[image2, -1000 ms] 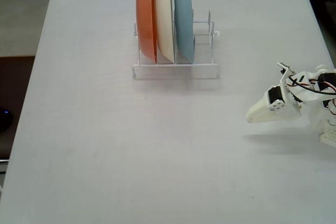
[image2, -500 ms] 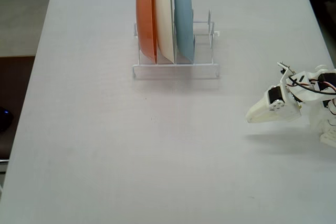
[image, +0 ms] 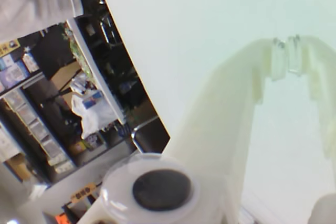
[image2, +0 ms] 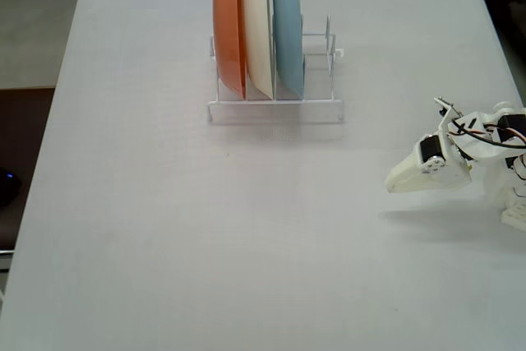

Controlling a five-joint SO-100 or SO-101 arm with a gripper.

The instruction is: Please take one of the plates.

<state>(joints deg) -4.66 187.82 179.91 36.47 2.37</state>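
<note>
Three plates stand on edge in a white wire rack (image2: pixel 275 111) at the far middle of the table in the fixed view: an orange plate (image2: pixel 229 26) on the left, a cream-white plate (image2: pixel 258 26) in the middle and a light blue plate (image2: pixel 288 30) on the right. My gripper (image2: pixel 394 182) rests low at the right edge of the table, well to the right of the rack and nearer the camera, pointing left. In the wrist view my gripper (image: pixel 287 57) has its fingertips together over bare table, holding nothing. No plate shows in that view.
The rack has free slots to the right of the blue plate. The white table (image2: pixel 205 244) stretches wide in front of the rack. The wrist view shows the table's edge (image: pixel 131 61) and shelves with clutter beyond it.
</note>
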